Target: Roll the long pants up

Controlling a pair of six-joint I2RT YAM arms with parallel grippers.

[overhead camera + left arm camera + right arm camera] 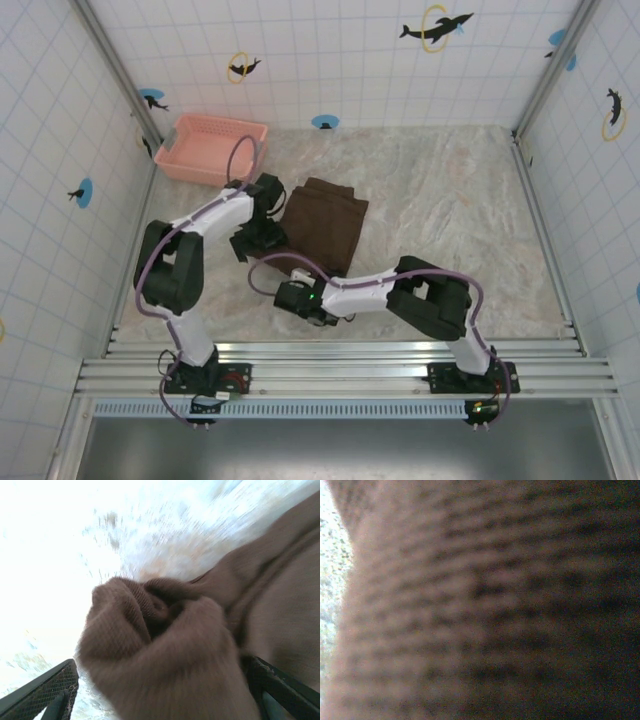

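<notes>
The left gripper [162, 666] stands wide open. Its 2 dark, mesh-textured fingers [47, 690] straddle a bunched, rolled end of the pants [325, 225], and the cloth touches the right-hand finger. The right gripper [290, 297] sits at the near end of the pants; I cannot tell how far open it is. The pants are soft brown ribbed knit, folded into a rectangle mid-table [450, 200], near a pink slatted basket [212, 150].
</notes>
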